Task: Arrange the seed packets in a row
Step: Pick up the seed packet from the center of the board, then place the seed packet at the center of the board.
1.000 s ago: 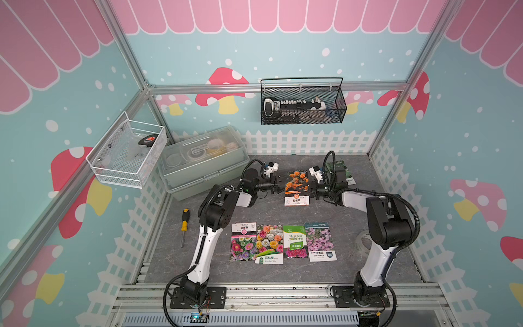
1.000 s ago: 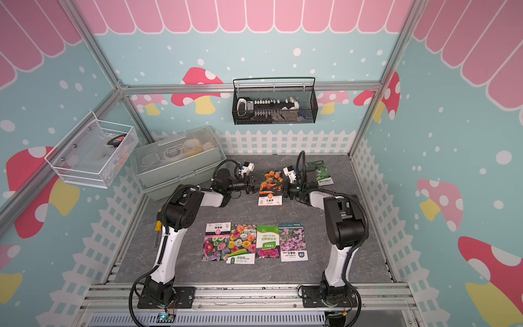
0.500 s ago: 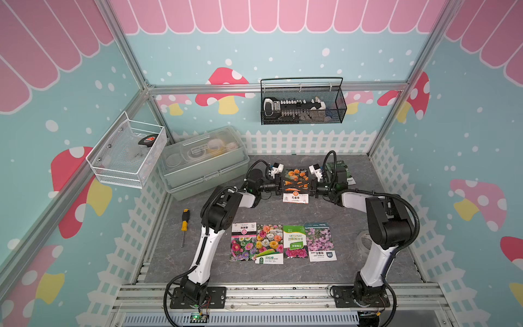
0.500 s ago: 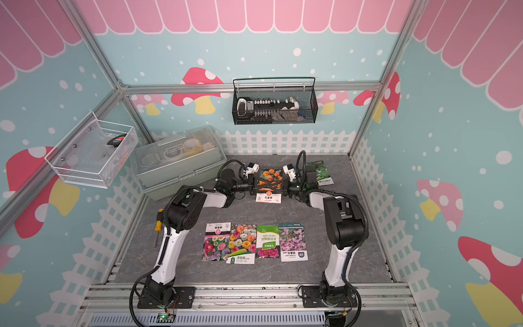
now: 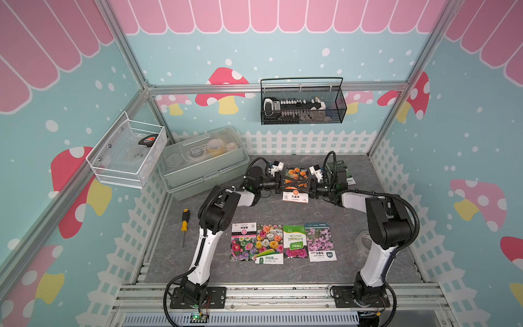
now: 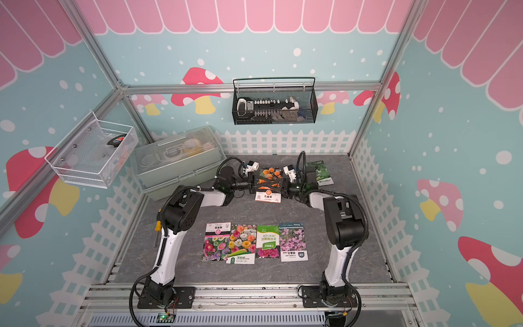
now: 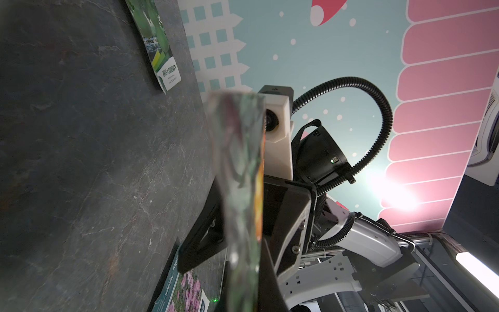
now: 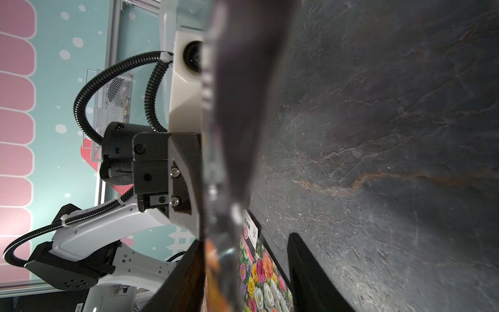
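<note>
The seed packets are glossy and smooth, the orange-flower packet catching light too. The tabletop looks like matt, veined dark slate. The basket is black metal mesh, the box cloudy smooth plastic, the frame brushed metal.

top cams: bright, even, sharp | wrist cams: pkt blurred, lamp glare

Floor is a dark grey slate-look mat under the left gripper and right gripper. Behind both there's white picket-fence trim, then teal walls with mushrooms and pink scallops. A black mesh basket hangs above them. A translucent lidded box and a white wire basket sit outboard of the left gripper. There's bright light glare in the left wrist view.
</note>
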Available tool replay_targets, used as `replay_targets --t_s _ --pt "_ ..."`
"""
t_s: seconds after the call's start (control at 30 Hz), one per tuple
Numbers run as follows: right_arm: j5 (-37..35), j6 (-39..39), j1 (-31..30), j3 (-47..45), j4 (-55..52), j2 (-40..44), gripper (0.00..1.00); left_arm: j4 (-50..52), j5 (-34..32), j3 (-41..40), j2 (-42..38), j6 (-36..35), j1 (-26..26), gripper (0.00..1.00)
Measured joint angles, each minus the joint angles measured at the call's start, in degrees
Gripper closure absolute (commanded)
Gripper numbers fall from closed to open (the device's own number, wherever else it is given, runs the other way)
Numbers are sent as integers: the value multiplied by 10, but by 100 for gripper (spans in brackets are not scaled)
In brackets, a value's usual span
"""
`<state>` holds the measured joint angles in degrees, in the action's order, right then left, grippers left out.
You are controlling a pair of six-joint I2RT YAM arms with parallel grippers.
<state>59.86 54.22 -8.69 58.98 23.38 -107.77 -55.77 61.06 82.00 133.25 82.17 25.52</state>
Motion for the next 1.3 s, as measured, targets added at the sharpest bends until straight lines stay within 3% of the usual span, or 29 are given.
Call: replay_targets --t_s 0.1,0.23,0.33,0.47,0.73,0.93,1.1,1.3 --pt "-1 -4 0 -1 0 7 73 10 1 0 -2 -4 0 100" --pt "2 -3 1 -3 -1 16 100 28 1 0 -2 -13 0 75" --pt "2 3 1 -4 -5 20 100 35 2 1 -2 -19 1 43" --pt "-9 -20 1 -3 -59 35 100 49 5 10 -2 -31 1 12" --pt "-127 -151 1 31 -374 151 100 232 -28 26 -27 -150 -33 11" --pt "-265 -211 1 93 -644 260 100 347 -73 -46 -115 -252 -51 11" --pt "-372 -253 1 157 -798 307 100 326 -81 -113 -166 -270 -29 12" --pt "-470 -308 4 151 -869 298 100 242 -70 -174 -163 -231 -9 12"
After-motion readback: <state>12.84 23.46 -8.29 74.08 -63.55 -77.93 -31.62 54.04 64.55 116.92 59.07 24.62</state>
